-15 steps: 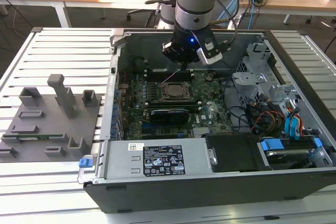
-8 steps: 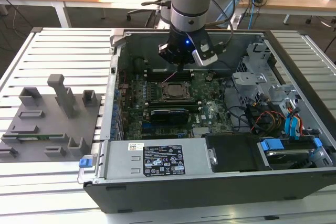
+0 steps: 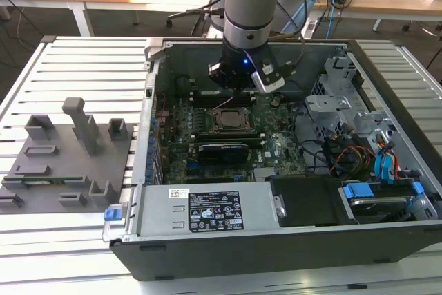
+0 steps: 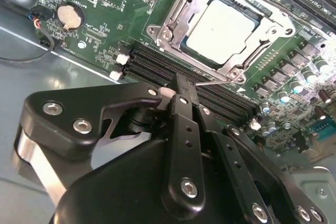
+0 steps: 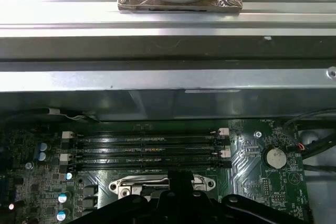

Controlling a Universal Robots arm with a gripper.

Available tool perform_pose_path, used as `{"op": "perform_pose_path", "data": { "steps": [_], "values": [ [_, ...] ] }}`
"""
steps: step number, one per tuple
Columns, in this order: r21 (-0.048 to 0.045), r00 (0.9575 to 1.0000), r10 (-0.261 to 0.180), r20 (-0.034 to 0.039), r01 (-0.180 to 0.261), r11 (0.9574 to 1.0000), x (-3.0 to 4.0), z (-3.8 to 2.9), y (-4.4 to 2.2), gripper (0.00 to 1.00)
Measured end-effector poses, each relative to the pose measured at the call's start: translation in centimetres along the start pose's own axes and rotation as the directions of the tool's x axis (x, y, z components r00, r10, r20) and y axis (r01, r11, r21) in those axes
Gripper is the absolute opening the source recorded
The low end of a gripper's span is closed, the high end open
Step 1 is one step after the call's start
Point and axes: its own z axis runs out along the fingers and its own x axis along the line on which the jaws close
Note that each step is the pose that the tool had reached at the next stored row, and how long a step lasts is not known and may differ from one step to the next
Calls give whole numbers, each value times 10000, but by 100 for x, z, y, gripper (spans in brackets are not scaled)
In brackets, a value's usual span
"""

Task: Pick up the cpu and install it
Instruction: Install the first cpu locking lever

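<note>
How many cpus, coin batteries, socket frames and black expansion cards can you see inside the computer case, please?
cpu: 1
coin battery: 1
socket frame: 1
black expansion card: 1
Total: 4

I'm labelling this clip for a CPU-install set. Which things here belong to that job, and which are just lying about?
Belongs to the job:
- cpu, seated in the socket frame
- gripper, above the memory slots beside the socket
- motherboard

Just lying about:
- grey fixture tray outside the computer case
- coin cell battery
- blue drive cables
</note>
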Motion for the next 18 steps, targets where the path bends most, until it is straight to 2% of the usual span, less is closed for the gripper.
{"op": "perform_pose_path", "data": {
  "steps": [7, 10, 18],
  "values": [
    [0, 10000, -6, 22, 6, 10000, 2, 79, -21, 11],
    [-3, 10000, -23, 54, 23, 10000, 17, 104, -27, 11],
    [-4, 9999, -62, 140, 62, 10000, 124, 141, -21, 11]
  ]
}}
